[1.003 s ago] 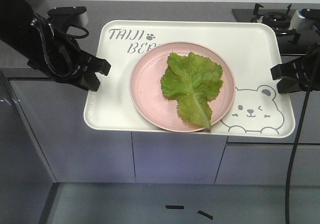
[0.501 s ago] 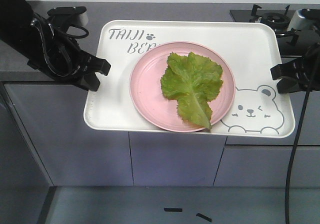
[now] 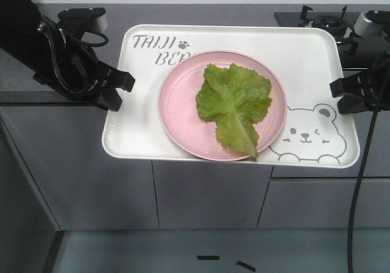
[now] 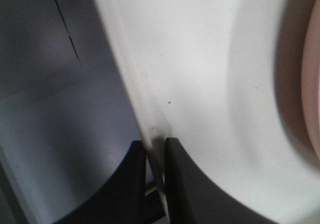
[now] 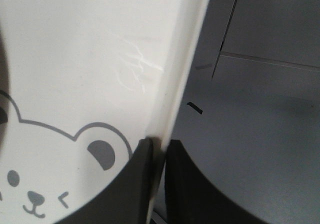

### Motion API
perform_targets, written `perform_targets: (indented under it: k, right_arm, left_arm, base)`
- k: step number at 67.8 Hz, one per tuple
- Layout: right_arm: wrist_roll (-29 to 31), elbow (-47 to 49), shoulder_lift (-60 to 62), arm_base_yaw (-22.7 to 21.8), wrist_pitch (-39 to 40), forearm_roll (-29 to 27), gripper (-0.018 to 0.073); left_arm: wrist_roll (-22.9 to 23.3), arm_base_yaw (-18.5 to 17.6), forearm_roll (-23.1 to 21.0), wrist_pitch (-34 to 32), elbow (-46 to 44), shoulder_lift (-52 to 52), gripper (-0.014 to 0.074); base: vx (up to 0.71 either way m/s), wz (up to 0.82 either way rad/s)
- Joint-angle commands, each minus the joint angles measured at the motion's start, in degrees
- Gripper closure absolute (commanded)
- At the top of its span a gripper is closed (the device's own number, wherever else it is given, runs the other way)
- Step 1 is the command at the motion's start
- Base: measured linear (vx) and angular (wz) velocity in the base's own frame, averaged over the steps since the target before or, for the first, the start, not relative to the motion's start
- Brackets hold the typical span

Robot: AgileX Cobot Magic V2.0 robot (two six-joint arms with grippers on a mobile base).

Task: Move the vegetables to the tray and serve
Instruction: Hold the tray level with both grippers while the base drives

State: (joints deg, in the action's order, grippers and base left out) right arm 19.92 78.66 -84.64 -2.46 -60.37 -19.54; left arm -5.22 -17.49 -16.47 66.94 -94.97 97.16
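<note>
Front view: a cream tray point(image 3: 137, 127) with grey lettering and a winking bear drawing is gripped at its 2 short sides. The left hand point(image 3: 119, 94) is clamped on the tray's left rim and the right hand point(image 3: 339, 96) on the right rim. A round pink plate point(image 3: 177, 111) sits near the middle of the tray, and 1 lettuce leaf point(image 3: 234, 102) lies flat on the plate, its narrow end reaching the plate's near rim. The tray's far part lies over the grey surface point(image 3: 201, 12), while its near edge juts out past the front of the surface, above the cabinet doors point(image 3: 207, 194). The tray is lifted off the surface. A stove point(image 3: 326, 23) stands at the far right.

Left wrist view: 2 dark fingers point(image 4: 195, 189) pinch the tray's rim between them, closed tight on it. A blurred slice of the pink plate shows at the right edge.

Right wrist view: 2 dark fingers point(image 5: 135, 189) squeeze the opposite rim, right beside the bear's ear. Grey floor point(image 5: 250, 149) lies below.
</note>
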Motion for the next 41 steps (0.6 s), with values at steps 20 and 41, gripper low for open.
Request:
perform_targets:
  k: [20,41]
  right_arm:
    - [2.8,1.6,2.3,1.8,-0.8,-11.8,0.0565]
    - [2.8,1.6,2.3,1.8,-0.8,-11.8,0.0565]
  left_arm:
    - [-1.5,-2.3,-13.4,-4.6,-1.9,-2.8,0.0602]
    - [-1.5,-2.3,-13.4,-4.6,-1.9,-2.8,0.0602]
  base:
    - [0.02,-0.01]
    - [0.03,-0.01]
